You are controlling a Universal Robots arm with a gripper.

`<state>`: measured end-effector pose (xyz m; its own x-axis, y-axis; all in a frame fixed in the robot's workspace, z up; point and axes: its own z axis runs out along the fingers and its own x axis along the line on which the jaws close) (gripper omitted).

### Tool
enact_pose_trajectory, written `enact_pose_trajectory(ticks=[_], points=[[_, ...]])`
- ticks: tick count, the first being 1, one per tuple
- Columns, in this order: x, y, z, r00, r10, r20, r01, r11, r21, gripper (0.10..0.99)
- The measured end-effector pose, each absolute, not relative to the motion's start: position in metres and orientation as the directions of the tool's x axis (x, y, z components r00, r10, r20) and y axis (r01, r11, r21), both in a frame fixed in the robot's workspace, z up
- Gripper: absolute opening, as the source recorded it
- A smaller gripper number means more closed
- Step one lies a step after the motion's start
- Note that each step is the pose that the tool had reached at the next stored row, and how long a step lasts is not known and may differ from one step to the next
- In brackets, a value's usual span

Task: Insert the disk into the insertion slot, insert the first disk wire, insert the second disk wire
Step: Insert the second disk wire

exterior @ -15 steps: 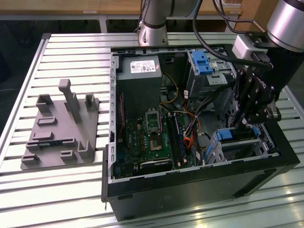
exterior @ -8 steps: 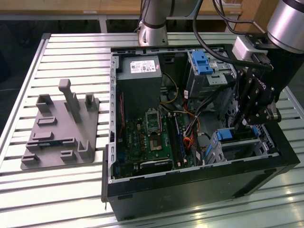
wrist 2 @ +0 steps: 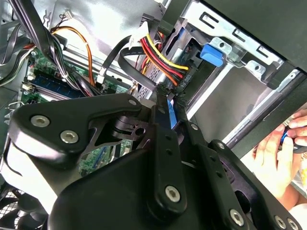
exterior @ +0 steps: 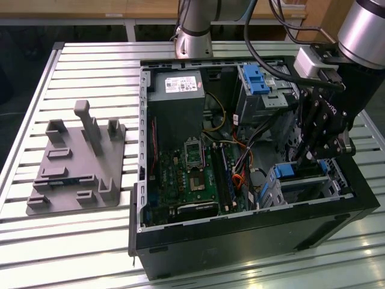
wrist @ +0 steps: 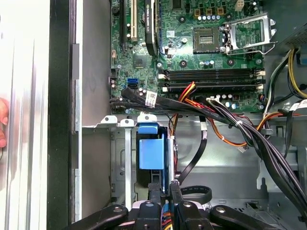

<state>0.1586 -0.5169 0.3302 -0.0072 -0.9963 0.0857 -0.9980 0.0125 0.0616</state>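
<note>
Currently we log: gripper (exterior: pixel 317 158) low over the PC case's (exterior: pixel 240 241) front corner, by the insertion slot (exterior: pixel 304 186), so its load comes in edge-on w/ the cage. Fingers (wrist: pixel 154 191) nearly closed, clamped on a thin blue-edged item, prob. the disk (wrist 2: pixel 169 115), held upright btwn pads, just short of the wires (wrist 2: pixel 158 55). Blue latch (wrist: pixel 151 152) sits just ahead. A person's hand (wrist 2: pixel 278 153) rests outside the case.

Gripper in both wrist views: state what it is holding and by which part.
The black two-finger gripper is pinched on a thin flat blue cable connector, gripping its flat sides near the tip, beside the low grey metal drive cage in the open computer case.
</note>
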Motion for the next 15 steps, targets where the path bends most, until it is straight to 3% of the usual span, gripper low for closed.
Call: enact_pose_trajectory(ticks=[15], points=[[0.1586,-0.5170,0.3254,-0.005,-0.996,0.086,-0.998,0.011,0.062,0.200]])
